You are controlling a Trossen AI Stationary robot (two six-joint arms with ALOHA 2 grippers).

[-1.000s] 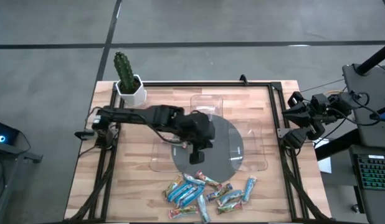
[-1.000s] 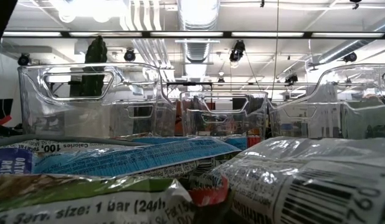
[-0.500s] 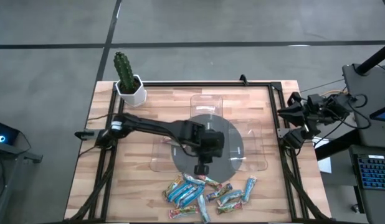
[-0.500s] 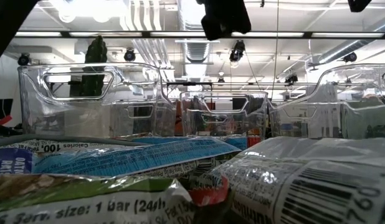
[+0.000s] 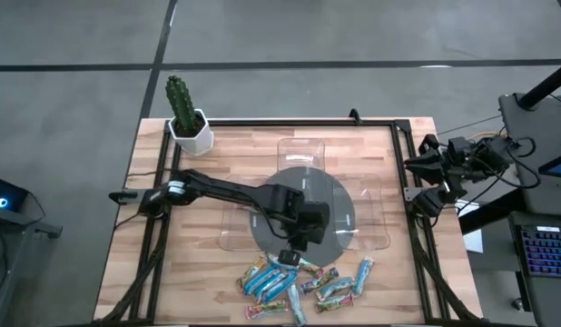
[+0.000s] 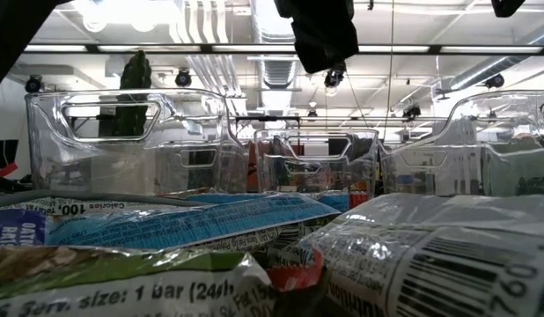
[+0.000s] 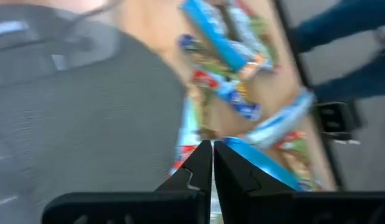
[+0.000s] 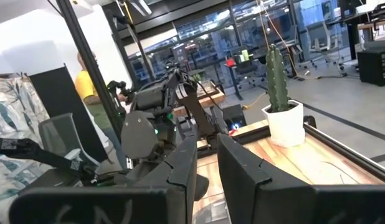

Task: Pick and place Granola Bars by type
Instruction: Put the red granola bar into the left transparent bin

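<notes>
The granola bars (image 5: 303,277) lie in a loose heap on the wood near the table's front edge, mostly blue wrappers with some red and green; they fill the front of the low view (image 6: 210,229). My left gripper (image 5: 290,252) hangs shut, slanting down, well above the heap's far edge, its fingertips (image 7: 212,148) together with nothing between them. In the left wrist view the bars (image 7: 233,68) lie ahead of the tips. My right gripper (image 8: 206,163) waits off the table's right side, held level, with a narrow empty gap between its fingers.
A round grey mat (image 5: 339,204) lies mid-table under my left arm. Clear plastic trays (image 5: 303,153) (image 5: 371,218) stand on and around it, and they rise behind the bars in the low view (image 6: 131,141). A potted cactus (image 5: 183,113) stands at the far left corner.
My left gripper has come down and moved toward the table's near edge, from over the grey mat to the far side of the bar heap, tipping further downward as it went. It has stayed shut. The bars have not moved.
</notes>
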